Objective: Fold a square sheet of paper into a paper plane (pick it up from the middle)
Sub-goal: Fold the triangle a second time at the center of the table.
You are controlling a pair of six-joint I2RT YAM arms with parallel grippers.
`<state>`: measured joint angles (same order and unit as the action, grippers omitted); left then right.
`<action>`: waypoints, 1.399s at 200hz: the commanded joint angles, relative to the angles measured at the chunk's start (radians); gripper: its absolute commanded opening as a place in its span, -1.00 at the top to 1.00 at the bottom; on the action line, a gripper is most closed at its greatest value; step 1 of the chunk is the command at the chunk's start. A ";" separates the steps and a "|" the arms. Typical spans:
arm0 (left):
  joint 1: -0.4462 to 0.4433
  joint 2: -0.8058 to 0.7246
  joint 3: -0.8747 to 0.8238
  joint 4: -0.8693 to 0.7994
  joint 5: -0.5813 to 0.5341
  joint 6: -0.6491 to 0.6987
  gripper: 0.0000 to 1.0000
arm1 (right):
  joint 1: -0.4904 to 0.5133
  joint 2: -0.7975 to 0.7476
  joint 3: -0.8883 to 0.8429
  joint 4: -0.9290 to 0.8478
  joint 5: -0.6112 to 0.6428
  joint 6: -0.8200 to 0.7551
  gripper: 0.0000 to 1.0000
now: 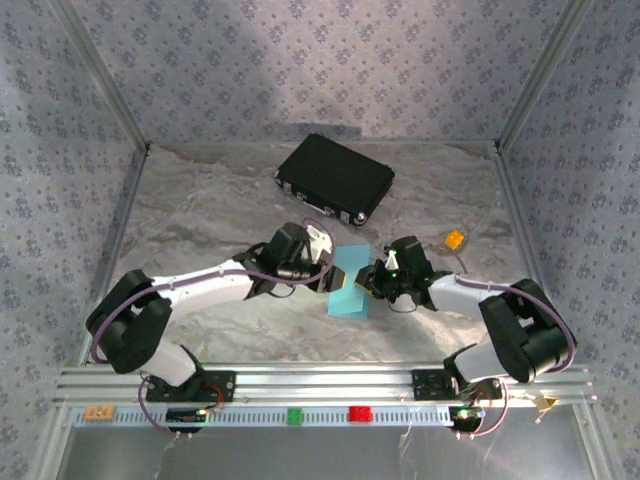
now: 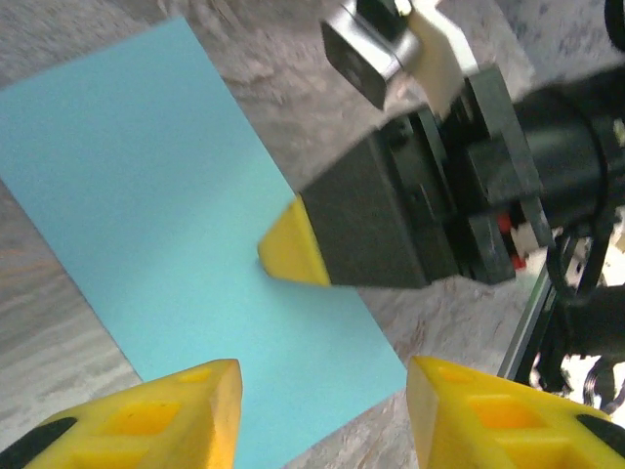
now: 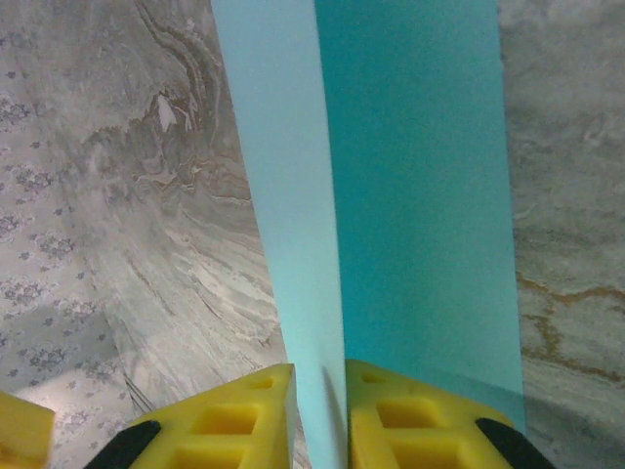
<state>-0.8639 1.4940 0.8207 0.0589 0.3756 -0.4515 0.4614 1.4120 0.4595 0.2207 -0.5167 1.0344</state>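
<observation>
The right gripper (image 3: 319,415) was part open around the square sheet of paper (image 1: 350,290), partly lifted at mid-table, so the left gripper (image 2: 322,415), jaws spread just above it, would need to pin the flat half steadily.

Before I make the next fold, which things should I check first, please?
1. The right gripper is part open around the square sheet of paper, with a raised flap between its fingers: ok.
2. The left gripper is open over the sheet, holding nothing: ok.
3. The sheet is partly folded, not flat: ok.
4. The edges of the fold are lined up: cannot tell.
5. The black case and the orange block lie apart from the sheet: ok.
</observation>
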 commanded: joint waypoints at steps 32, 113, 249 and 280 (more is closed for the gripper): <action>-0.205 0.007 0.019 -0.096 -0.296 0.198 -0.03 | -0.010 0.024 0.035 -0.038 -0.035 -0.022 0.68; -0.438 0.174 0.133 -0.165 -0.664 0.360 -0.22 | -0.017 0.025 0.034 -0.032 -0.043 -0.013 0.59; -0.466 0.258 0.169 -0.134 -0.841 0.409 -0.12 | -0.018 0.012 0.020 -0.027 -0.039 -0.003 0.60; -0.462 0.256 0.173 -0.125 -0.838 0.420 -0.03 | -0.018 0.010 0.016 -0.027 -0.040 -0.001 0.60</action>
<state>-1.3289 1.7382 0.9581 -0.0780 -0.4419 -0.0517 0.4507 1.4277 0.4702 0.2062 -0.5434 1.0309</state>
